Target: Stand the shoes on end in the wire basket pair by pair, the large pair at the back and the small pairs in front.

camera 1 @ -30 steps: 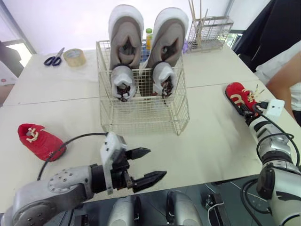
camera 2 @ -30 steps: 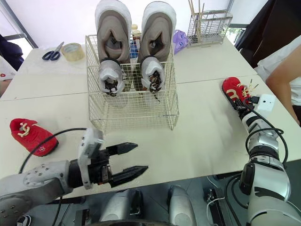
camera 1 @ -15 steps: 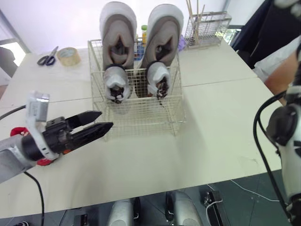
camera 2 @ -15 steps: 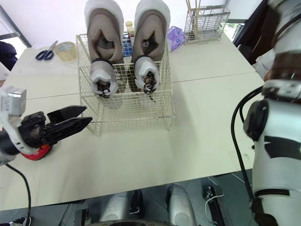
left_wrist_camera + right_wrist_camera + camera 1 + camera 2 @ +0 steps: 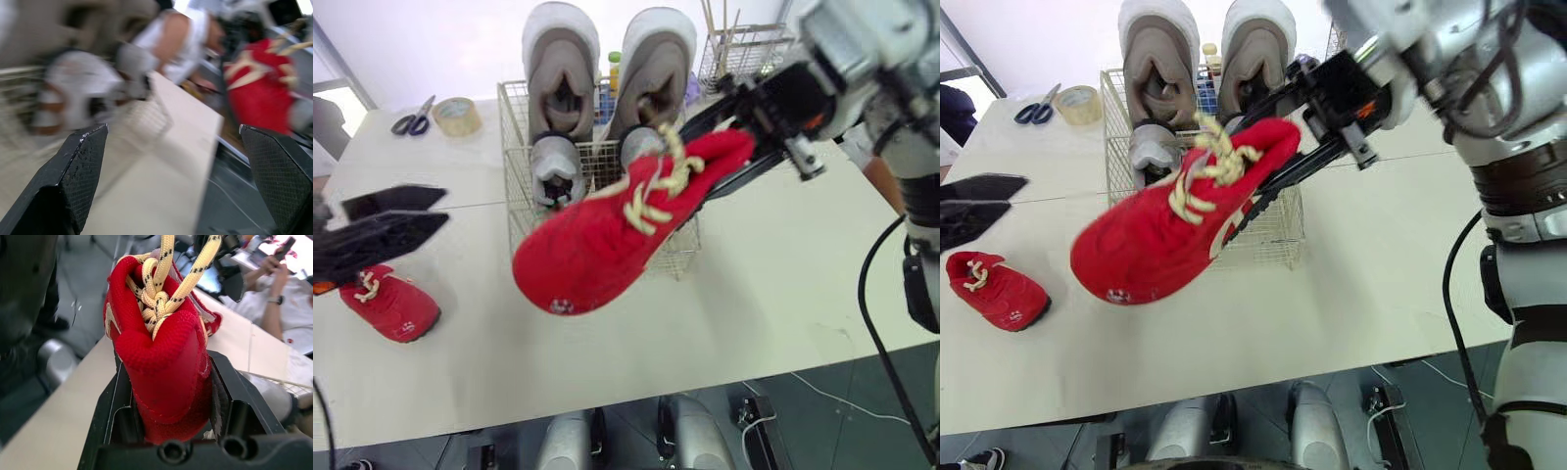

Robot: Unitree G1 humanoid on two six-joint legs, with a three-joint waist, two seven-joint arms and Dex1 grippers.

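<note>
**Red shoe [image 5: 607, 245] hung in mid-air in front of the wire basket [image 5: 522, 201], clamped at the heel by the right end effector [image 5: 715, 157].**

The shoe's long axis ran on a slant, with the heel high toward the robot's right, the toe low toward its left, and the yellow laces uppermost. Behind it in the basket, the large grey pair [image 5: 562, 54] stood on end at the back and the small grey pair [image 5: 551, 166] stood in front. A second red shoe [image 5: 389, 304] lay on the white counter [image 5: 754, 274] at the robot's left, near the left end effector [image 5: 396, 217], whose fingers were spread wide. Scissors [image 5: 414, 117] and a roll of tape [image 5: 457, 116] lay at the counter's far left. A wire rack [image 5: 744, 54] holding sticks stood at the far right.
</note>
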